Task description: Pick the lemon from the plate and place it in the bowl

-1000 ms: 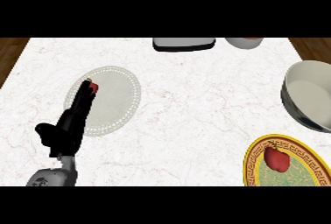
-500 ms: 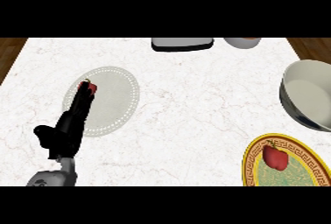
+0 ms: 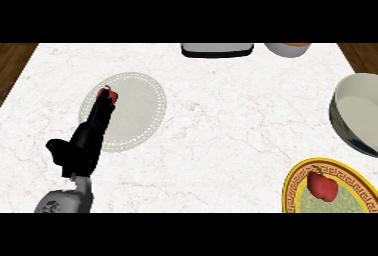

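Left hand [image 3: 87, 137] fingers straight, pressed together, tips touching small red fruit [image 3: 108, 94] on white plate [image 3: 140, 112]. Risk: no curl round fruit; push rolls it away. Bowl [image 3: 358, 117] well apart, far right of hand.

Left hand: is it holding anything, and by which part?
Cannot be told. The left hand stretches over the white plate, its fingers at a small red thing, mostly hidden; no closed hold shows.

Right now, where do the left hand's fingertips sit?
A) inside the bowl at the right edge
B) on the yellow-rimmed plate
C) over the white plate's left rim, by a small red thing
C: the left hand stretches straight fingers onto the white plate, tips meeting a small red thing near its left rim.
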You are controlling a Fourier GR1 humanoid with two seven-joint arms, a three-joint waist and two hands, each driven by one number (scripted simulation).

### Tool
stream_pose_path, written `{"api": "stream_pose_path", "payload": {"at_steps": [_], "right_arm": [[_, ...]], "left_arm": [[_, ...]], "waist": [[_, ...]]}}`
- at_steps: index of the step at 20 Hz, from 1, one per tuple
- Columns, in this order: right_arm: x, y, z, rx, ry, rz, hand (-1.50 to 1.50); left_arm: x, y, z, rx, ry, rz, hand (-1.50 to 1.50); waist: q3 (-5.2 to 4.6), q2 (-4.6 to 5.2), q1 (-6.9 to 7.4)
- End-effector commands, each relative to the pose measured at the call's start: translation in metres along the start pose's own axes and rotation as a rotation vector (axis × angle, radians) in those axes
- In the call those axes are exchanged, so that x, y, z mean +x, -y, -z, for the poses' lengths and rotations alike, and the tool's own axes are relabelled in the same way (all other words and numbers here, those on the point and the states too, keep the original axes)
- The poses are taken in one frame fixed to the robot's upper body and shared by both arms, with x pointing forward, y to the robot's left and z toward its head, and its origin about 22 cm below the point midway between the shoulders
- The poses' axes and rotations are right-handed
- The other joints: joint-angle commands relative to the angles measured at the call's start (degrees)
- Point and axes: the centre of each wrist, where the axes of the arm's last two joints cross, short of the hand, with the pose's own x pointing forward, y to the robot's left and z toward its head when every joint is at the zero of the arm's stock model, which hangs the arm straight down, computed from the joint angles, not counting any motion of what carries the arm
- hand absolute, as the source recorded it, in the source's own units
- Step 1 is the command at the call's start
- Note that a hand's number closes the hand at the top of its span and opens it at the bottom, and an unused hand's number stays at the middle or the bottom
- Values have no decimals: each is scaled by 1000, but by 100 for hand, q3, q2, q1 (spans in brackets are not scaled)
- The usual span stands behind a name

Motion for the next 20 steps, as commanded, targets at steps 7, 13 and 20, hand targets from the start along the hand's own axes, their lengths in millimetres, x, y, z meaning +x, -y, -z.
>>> {"api": "stream_pose_path", "payload": {"at_steps": [7,13,20], "right_arm": [[-22,22,19,27,-24,-146,150],[-55,19,39,-22,-100,-293,150],[-113,-8,57,-13,-134,-336,150]], "left_arm": [[6,-3,12,-30,21,-6,0],[3,16,14,-99,40,2,0],[-6,9,17,-81,45,5,0]], "waist": [[16,67,301],[22,140,557],[17,114,481]]}}
